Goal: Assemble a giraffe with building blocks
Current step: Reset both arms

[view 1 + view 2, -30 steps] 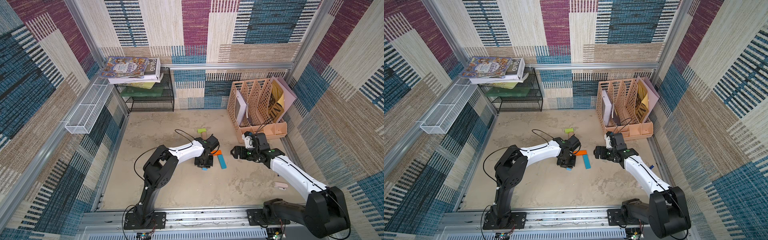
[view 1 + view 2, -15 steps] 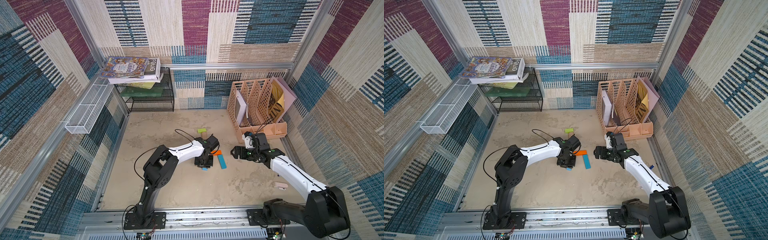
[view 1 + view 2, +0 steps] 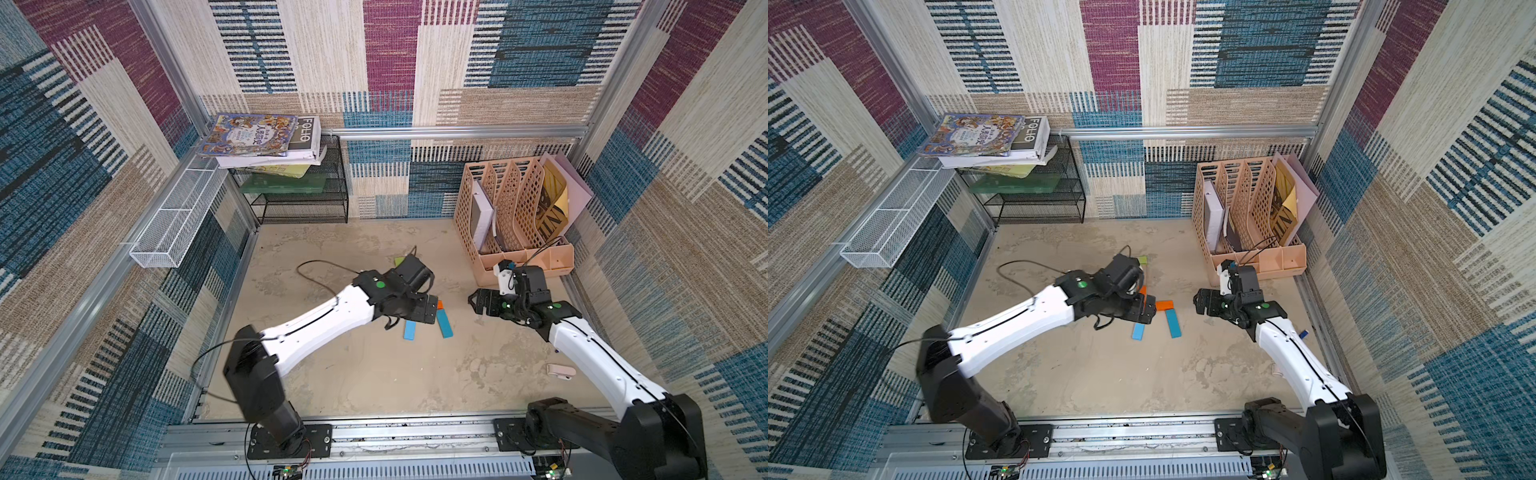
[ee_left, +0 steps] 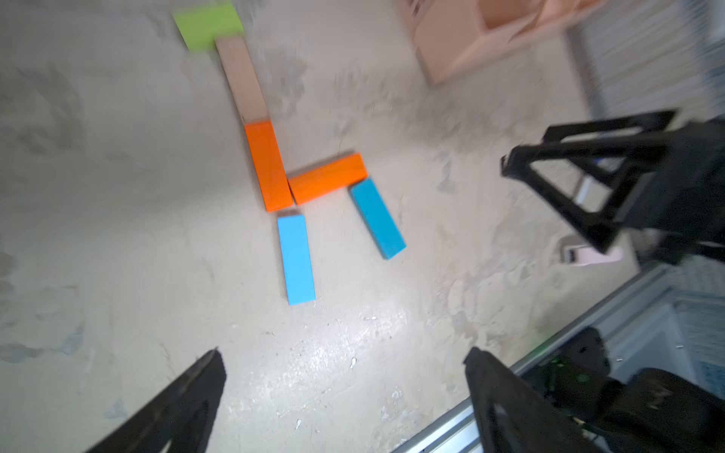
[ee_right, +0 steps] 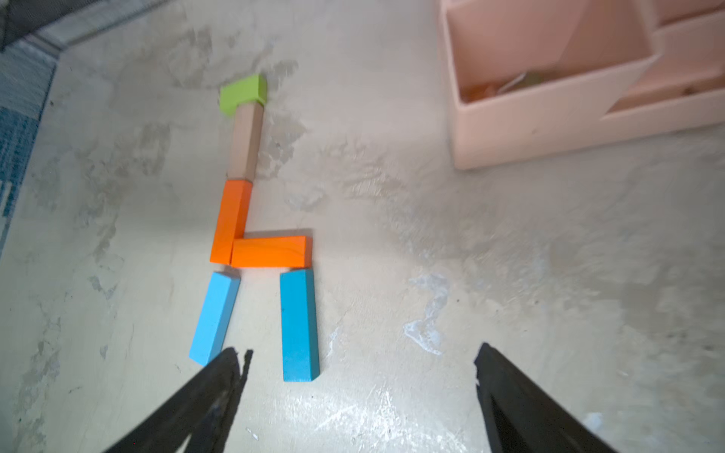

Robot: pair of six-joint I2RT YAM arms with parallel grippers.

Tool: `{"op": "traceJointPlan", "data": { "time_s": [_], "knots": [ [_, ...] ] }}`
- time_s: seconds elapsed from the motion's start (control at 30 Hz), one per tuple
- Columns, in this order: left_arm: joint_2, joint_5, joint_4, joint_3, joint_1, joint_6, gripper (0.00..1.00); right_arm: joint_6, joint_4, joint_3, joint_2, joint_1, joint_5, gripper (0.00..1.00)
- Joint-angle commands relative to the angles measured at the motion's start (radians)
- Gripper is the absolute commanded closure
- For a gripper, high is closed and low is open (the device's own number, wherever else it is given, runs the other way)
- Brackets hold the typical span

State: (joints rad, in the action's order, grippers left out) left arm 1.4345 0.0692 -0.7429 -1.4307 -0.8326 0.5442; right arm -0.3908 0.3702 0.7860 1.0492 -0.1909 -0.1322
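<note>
The giraffe (image 5: 231, 223) lies assembled, its blue legs (image 5: 300, 325) under the body (image 5: 270, 253) (one splayed) to prop it. The left tool (image 4: 343, 353) and right tool (image 5: 361, 351) gape wide — both empty.

Bare worktop (image 3: 374, 374) in front — back corners blocked
The giraffe (image 5: 235, 219) lies mid-worktop — a peach file rack (image 3: 515, 199) and a black wire shelf (image 3: 303, 208) fill the far corners.

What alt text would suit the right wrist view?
A flat block giraffe lies on the beige table: lime-green head, tan and orange neck, orange body, two blue legs. The right gripper is open and empty in the foreground; a pink organizer stands beyond.
</note>
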Motion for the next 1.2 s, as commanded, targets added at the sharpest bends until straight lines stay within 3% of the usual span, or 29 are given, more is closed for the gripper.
{"op": "traceJointPlan", "data": {
  "time_s": [0.0,0.03,0.1,0.17,0.2,0.3,0.37,0.47,0.6,0.8,0.87,0.93,1.07,1.17],
  "knots": [
    [-0.211,0.127,0.116,0.102,0.111,-0.209,0.01,0.006,-0.094,0.03,-0.13,0.011,0.202,0.04],
    [-0.281,0.234,0.209,0.178,0.149,-0.285,0.01,0.06,-0.186,0.006,-0.18,0.013,0.266,0.04],
    [-0.405,0.406,0.643,0.467,0.217,-0.518,0.01,0.243,-0.48,-0.142,-0.272,0.014,0.341,0.04],
    [-0.44,0.425,1.17,0.766,0.312,-0.709,0.01,0.41,-0.752,-0.301,-0.304,0.023,0.388,0.04],
    [-0.414,0.394,1.305,0.847,0.383,-0.724,0.01,0.445,-0.861,-0.357,-0.288,0.042,0.404,0.04],
    [-0.316,0.129,1.115,0.838,0.603,-0.621,0.01,0.364,-0.825,-0.354,-0.152,0.166,0.296,0.04],
    [-0.251,0.087,1.17,0.887,0.676,-0.603,0.01,0.342,-0.876,-0.38,-0.057,0.201,0.275,0.04],
    [-0.165,0.031,1.246,0.932,0.769,-0.57,0.01,0.336,-1.138,-0.502,0.063,0.205,0.281,0.04],
    [-0.091,-0.122,1.113,0.827,0.863,-0.571,0.01,0.321,-1.339,-0.528,0.263,0.208,0.309,0.04],
    [-0.024,-0.273,1.004,0.73,0.9,-0.594,0.01,0.371,-1.447,-0.502,0.435,0.209,0.206,0.04],
    [-0.011,-0.326,0.951,0.72,0.907,-0.622,0.01,0.376,-1.437,-0.502,0.428,0.203,0.208,0.04],
    [-0.005,-0.335,1.037,0.778,0.918,-0.596,0.01,0.376,-1.434,-0.503,0.426,0.202,0.21,0.04],
    [0.01,-0.275,1.421,0.988,0.917,-0.56,0.01,0.379,-1.444,-0.509,0.425,0.206,0.192,0.04],
    [0.053,-0.305,1.489,1.011,0.907,-0.589,0.01,0.374,-1.433,-0.5,0.431,0.212,0.179,0.04]
  ]
}}
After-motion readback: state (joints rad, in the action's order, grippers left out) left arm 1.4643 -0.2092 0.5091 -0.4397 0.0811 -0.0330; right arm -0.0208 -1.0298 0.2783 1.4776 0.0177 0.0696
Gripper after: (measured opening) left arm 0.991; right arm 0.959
